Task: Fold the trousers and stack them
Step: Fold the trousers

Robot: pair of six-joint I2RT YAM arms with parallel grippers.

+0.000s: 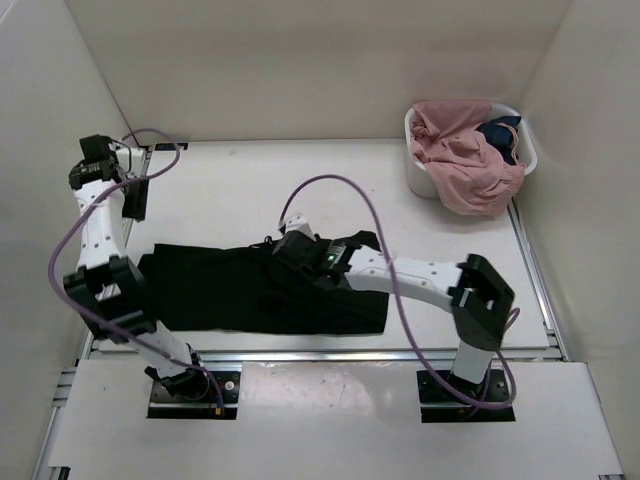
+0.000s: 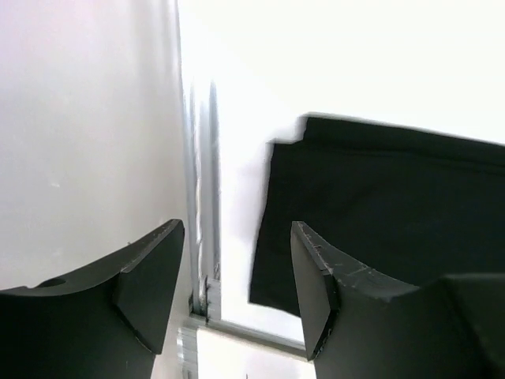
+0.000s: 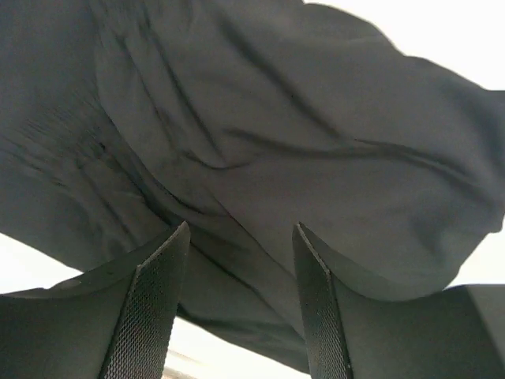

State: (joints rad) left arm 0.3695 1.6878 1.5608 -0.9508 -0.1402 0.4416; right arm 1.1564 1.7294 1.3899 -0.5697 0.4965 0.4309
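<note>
The white table (image 1: pixel 240 190) is overlaid near the front by the black trousers (image 1: pixel 215 290) — spread flat — and a white basket (image 1: pixel 420 178) is set at the far right corner

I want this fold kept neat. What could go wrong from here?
The right gripper hangs open close over the wrinkled trousers; its fingers may snag a crease and drag the fold apart. The trousers' left end lies near the metal edge rail, where a tug might pull it over.

No legible text, labels, brands, numbers or signs in any view; trousers (image 1: pixel 230 290) plain, unmarked.
</note>
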